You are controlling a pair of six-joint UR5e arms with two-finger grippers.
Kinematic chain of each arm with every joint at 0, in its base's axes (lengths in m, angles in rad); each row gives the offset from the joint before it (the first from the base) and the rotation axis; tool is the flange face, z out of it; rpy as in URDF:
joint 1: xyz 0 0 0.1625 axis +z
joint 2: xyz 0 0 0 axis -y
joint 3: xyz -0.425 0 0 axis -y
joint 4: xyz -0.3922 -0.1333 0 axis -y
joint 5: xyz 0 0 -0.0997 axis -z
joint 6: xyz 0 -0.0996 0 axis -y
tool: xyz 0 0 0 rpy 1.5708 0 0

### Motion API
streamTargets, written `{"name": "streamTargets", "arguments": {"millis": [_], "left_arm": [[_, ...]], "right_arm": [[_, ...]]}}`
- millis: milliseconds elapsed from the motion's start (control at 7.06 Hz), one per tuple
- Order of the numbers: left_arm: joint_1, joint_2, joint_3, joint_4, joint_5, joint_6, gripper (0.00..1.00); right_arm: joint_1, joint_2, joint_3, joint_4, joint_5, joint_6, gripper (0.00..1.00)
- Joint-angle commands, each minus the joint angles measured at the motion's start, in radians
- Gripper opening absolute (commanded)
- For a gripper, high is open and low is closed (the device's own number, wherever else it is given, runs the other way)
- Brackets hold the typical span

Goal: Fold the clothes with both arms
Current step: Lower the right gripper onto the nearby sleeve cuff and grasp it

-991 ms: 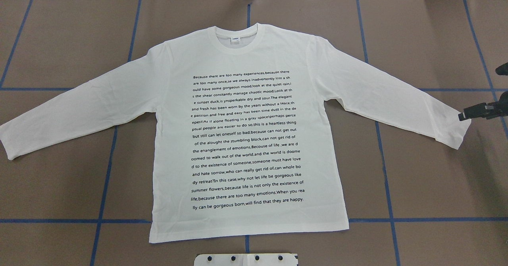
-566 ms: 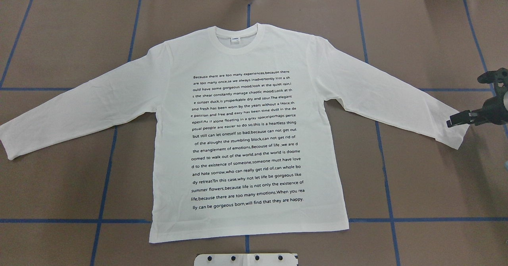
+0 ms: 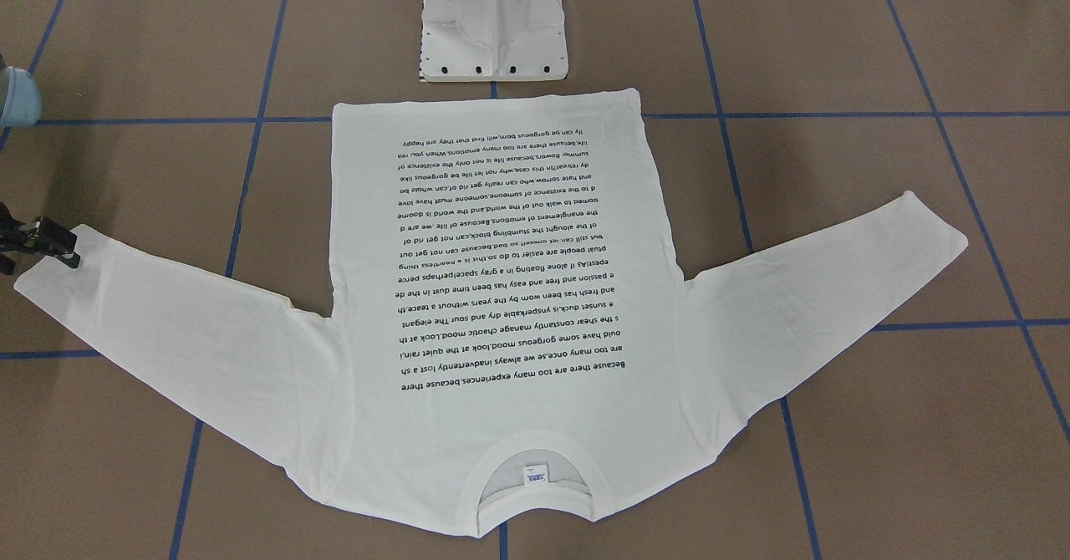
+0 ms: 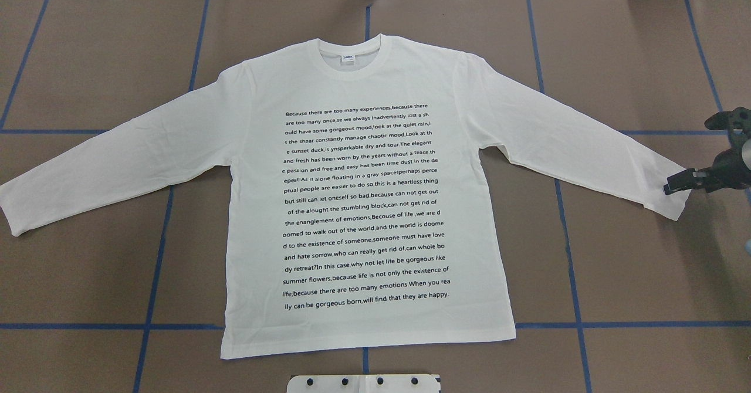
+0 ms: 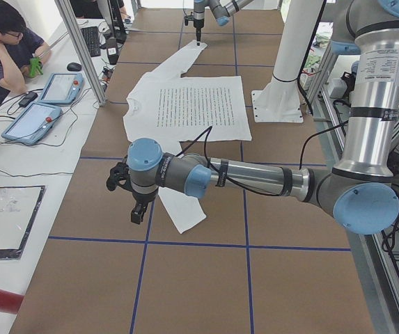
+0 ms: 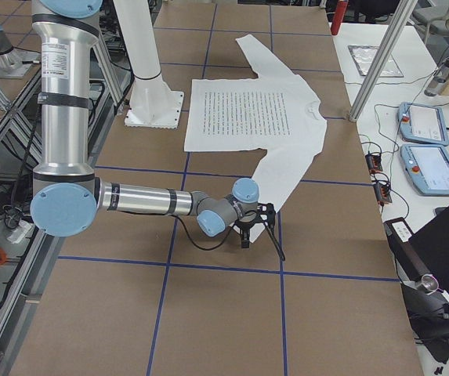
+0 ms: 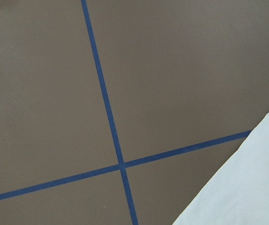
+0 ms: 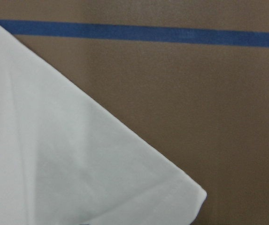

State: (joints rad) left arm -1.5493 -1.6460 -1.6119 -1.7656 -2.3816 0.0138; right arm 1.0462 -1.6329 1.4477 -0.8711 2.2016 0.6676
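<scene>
Brown taped desk (image 4: 616,58), T-shirt (image 4: 364,88) spread flat, right pincer (image 4: 672,188) at one cuff (image 4: 676,206), left pincer (image 5: 137,213) near the other, both grips unreadable

Brown table (image 4: 88,58), blue tape grid (image 4: 578,325), white T-shirt (image 4: 364,88) spread flat, pedestal base (image 3: 493,25)

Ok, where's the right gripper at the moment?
Overhead view, far right edge: the right gripper is at the cuff of the white long-sleeved T-shirt, on its outstretched sleeve on that side, above the brown table.
</scene>
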Motion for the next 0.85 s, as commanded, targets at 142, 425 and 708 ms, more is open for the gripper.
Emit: {"name": "streamTargets", "arguments": {"millis": [142,425,708], "left_arm": [[0.0,0.0,0.001,0.0,-0.001,0.0,1.0],[0.0,0.0,0.001,-0.002,-0.001,0.0,1.0],[0.0,-0.002,0.001,-0.002,-0.001,0.0,1.0]], "right_arm": [[0.015,-0.001,0.0,-0.005,0.01,0.0,0.57],[0.018,0.017,0.002,-0.038,0.009,0.0,0.44],[0.021,0.03,0.016,-0.06,0.012,0.0,0.28]]}}
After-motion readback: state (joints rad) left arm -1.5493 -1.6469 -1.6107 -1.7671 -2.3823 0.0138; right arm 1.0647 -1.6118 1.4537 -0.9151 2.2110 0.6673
